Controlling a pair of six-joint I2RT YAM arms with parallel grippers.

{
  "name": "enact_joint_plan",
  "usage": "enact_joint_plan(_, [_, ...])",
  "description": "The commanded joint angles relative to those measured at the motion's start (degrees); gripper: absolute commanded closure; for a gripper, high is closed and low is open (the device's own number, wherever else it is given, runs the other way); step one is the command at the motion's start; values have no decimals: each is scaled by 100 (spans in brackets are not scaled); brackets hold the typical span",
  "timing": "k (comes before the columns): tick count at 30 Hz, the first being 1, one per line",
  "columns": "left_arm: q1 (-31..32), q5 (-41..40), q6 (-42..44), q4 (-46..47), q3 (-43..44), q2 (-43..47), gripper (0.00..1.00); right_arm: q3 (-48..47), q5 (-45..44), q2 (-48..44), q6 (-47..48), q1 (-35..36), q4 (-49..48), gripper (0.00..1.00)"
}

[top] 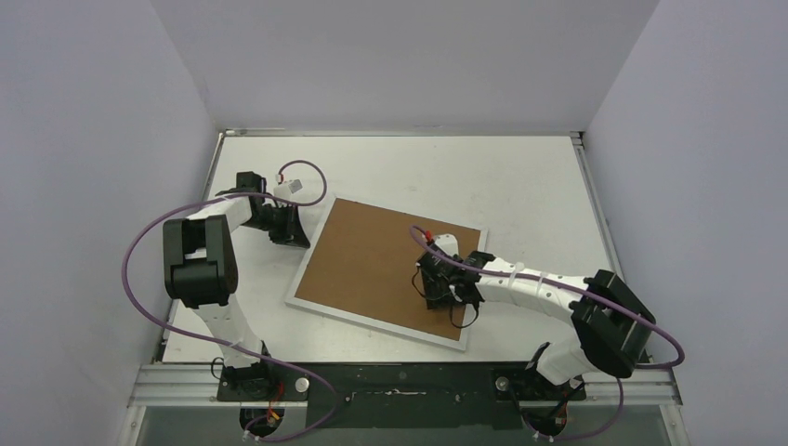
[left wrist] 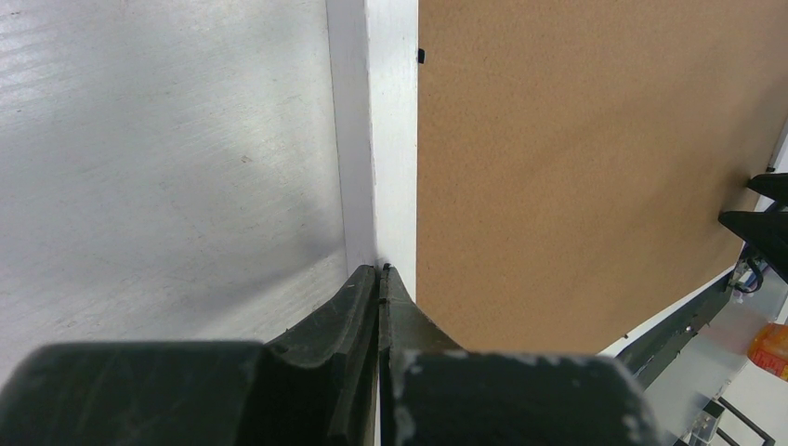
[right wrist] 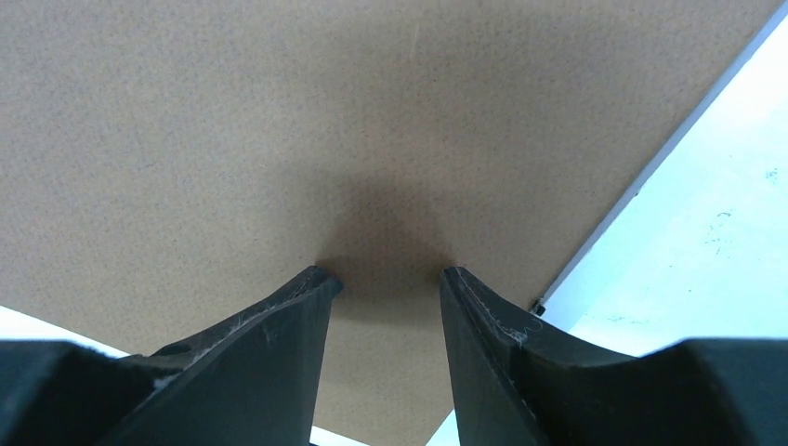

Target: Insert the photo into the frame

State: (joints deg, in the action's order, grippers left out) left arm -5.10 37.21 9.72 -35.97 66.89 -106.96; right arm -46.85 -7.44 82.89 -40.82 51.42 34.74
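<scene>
Two black fingers (right wrist: pixel 279 344) of the right claw (right wrist: pixel 386 279) stand partly spread with nothing between them, their tips set down on the brown backing board (right wrist: pixel 279 121), a dark shadow pooled directly beneath. The spread stance looks meant to press the board flat over a wider patch, not to pick anything up.

Across the board from that claw, the left claw (left wrist: pixel 381 271) is closed tight, its joined tips resting at the outer edge of the frame (left wrist: pixel 395 139), on the narrow white border. It grips nothing. Closed jaws make a firm single point, and its position at the rim reads as a brace, keeping the frame from sliding on the pale surface (left wrist: pixel 167 139) while the other arm bears down.

Under both claws the frame lies back side up, the brown board filling its middle and the white border showing all around. No part of the photo can be seen from any camera. Judging by the board's seat inside the border, the print is probably sandwiched beneath it, directly below the right claw's tips, though the pictures cannot confirm that. A small dark tab shows on the border's inner edge ahead of the left claw; whether it is turned to lock the board is too small to tell.
</scene>
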Motion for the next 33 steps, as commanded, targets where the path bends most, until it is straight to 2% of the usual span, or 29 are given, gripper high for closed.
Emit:
enact_joint_plan(1, [-34,-602,273,-155,20,-255,100,-177,-67,241,8,229,92,52])
enact_joint_plan(6, [-41,-616,274,-174,36,-247,100,-968,-213,495,50,761,263,56])
enact_joint_plan(26, [-39,-593,295,-174,7,-255,100,2,589,985,-59,599,-578,64])
enact_joint_plan(29, [-41,-588,299,-165,6,-261,100,-62,563,799,-37,566,-498,63])
enact_joint_plan(33, [-42,-625,311,-189,31,-281,100,-621,507,611,61,528,-251,61])
